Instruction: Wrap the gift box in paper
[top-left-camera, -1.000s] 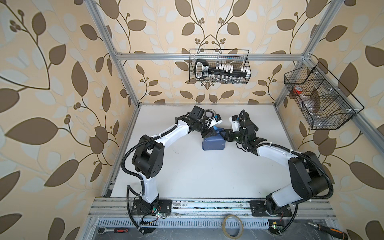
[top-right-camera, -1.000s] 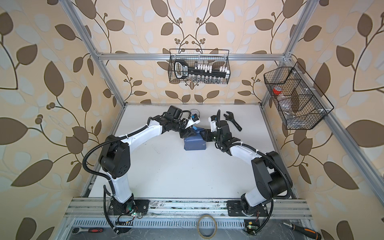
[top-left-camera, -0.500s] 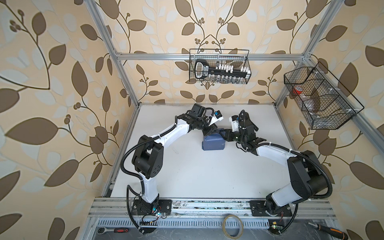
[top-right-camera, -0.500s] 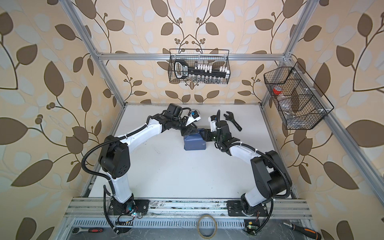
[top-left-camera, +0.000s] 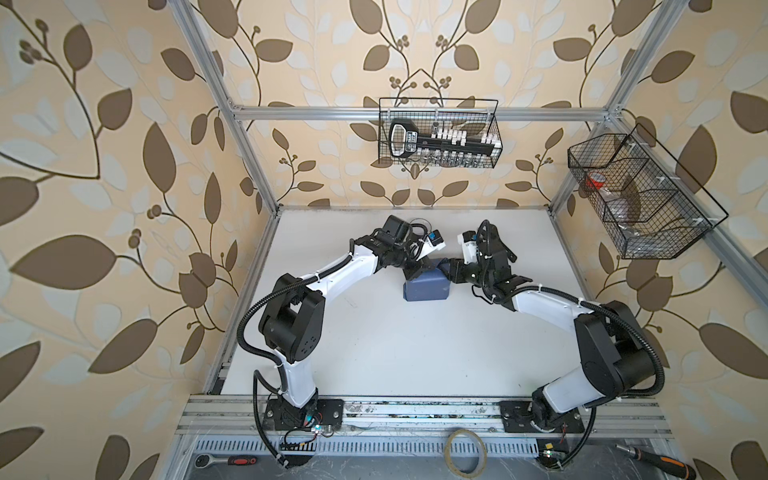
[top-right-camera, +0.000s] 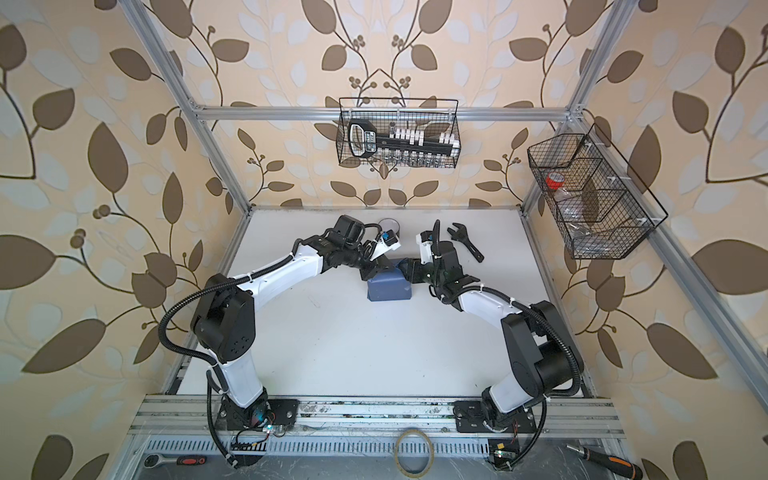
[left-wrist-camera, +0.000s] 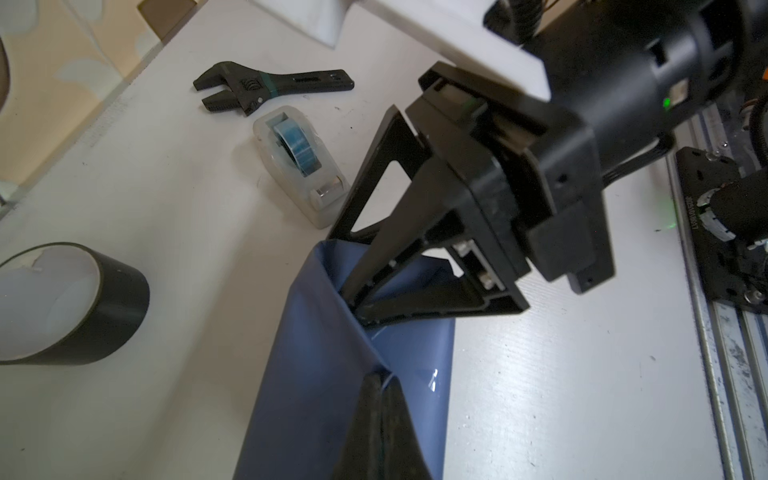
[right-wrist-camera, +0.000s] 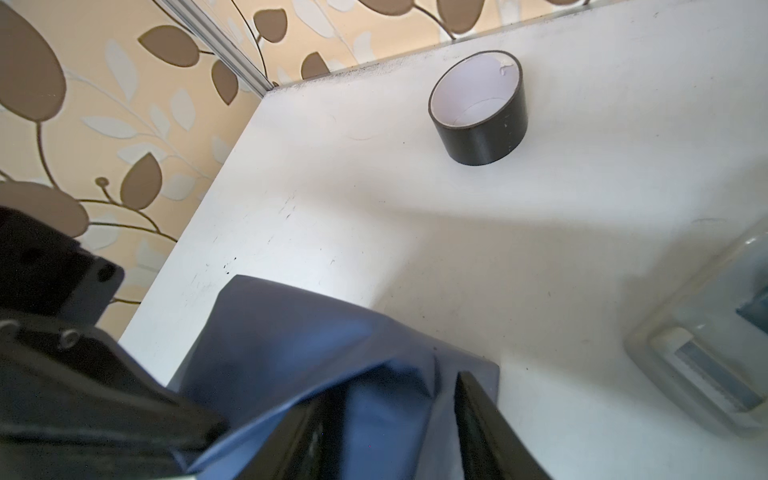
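Now the left gripper (left-wrist-camera: 380, 384) has just closed. In the left wrist view its two fingers meet on a raised crease of the slate-blue wrapping paper sheet (left-wrist-camera: 332, 374) and pinch it. My reading is that this is a fresh hold on the fold, so the flap can be drawn over or kept down for taping. The wrap looks well along but not sealed, and I can see no tape on it.

The right gripper (left-wrist-camera: 345, 276) has its jaws part-way apart, astride the bunched end of the paper. I cannot tell whether they press on it.

No bare surface of the gift box shows. I judge it to be inside the folded paper, mid-table toward the back wall, between the two grippers in both top views.

Containers:
- The black wire basket (top-left-camera: 438, 100) on the back rail holds a black socket rail with white clips (top-left-camera: 449, 143).
- The black wire basket with compartments (top-right-camera: 598, 245) hangs on the right-hand frame. It has a red-topped item (top-right-camera: 555, 180) in the rear compartment and something clear further forward, both too small to name.
- The clear plastic tape dispenser (left-wrist-camera: 297, 166), near the right gripper, holds a blue tape roll (left-wrist-camera: 293, 145).

Loose on the white table (top-left-camera: 415, 353) are a black tape roll with white core (right-wrist-camera: 478, 112) and a black adjustable wrench (left-wrist-camera: 270, 85).
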